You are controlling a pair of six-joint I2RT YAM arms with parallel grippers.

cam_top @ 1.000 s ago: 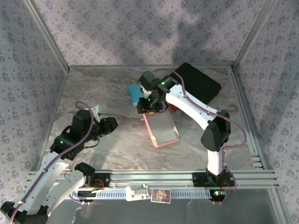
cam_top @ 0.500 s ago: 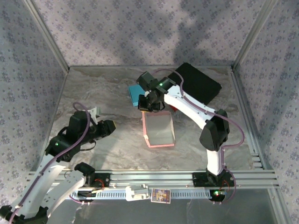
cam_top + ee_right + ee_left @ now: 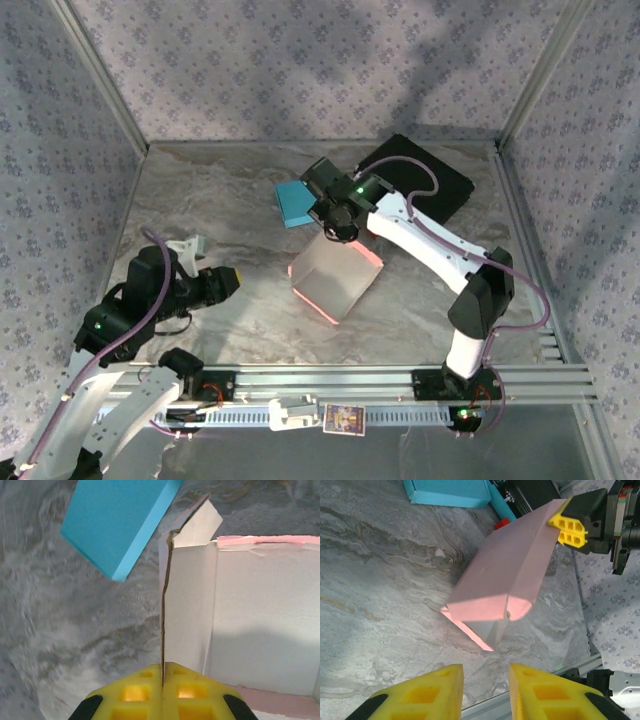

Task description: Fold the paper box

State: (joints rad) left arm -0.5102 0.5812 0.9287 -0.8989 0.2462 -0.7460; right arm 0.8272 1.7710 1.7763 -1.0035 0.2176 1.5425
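The pink paper box (image 3: pixel 335 280) stands tilted in the middle of the table, one end lifted and its low corner on the surface. My right gripper (image 3: pixel 340 228) is shut on the thin edge of the box's side wall (image 3: pixel 186 605), its yellow fingers (image 3: pixel 570 527) pinching the raised end. The right wrist view looks into the box's white inside (image 3: pixel 260 620), with a small flap (image 3: pixel 197 527) sticking out at the far corner. My left gripper (image 3: pixel 232 280) hovers to the left of the box, open, with bare table between its fingers (image 3: pixel 432 692). The box (image 3: pixel 510 575) lies ahead of it, apart.
A blue box (image 3: pixel 297 203) lies just behind the pink one, near the right gripper. A black flat object (image 3: pixel 425 180) sits at the back right, and a small red thing (image 3: pixel 501 523) lies beside it. Patterned walls enclose the table; a metal rail (image 3: pixel 330 380) runs along the front.
The right gripper has shut on the box's side wall and raised that end, tipping and turning the box leftward. The left arm has drawn back toward the near left.
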